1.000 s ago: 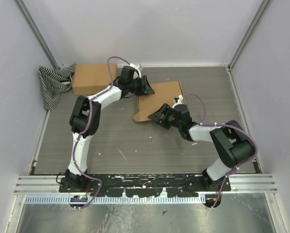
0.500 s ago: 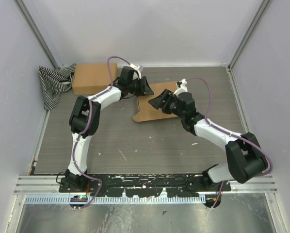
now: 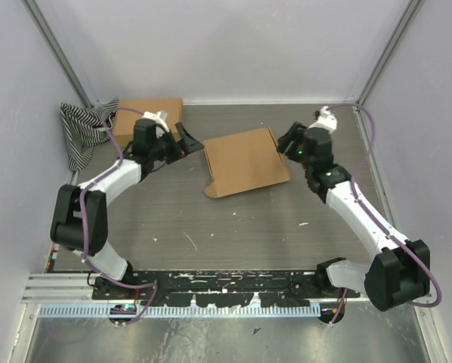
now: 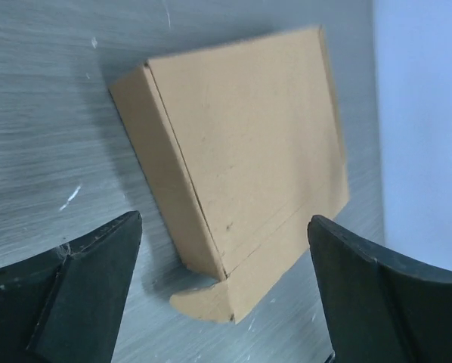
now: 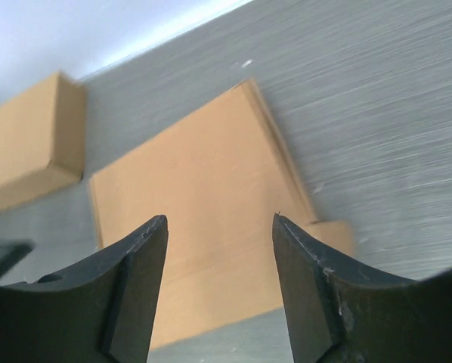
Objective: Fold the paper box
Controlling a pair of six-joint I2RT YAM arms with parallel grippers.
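Between the spread, empty left fingers [image 4: 75, 287] and right fingers [image 5: 135, 295] lies one apparently closed box [image 3: 245, 160], a second box [image 3: 147, 110] far-left.

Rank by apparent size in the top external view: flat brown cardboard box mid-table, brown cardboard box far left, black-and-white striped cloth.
1. Flat brown cardboard box mid-table, largest.
2. Brown cardboard box far left and black-and-white striped cloth look alike; the left arm covers part of that box, so no ranking.
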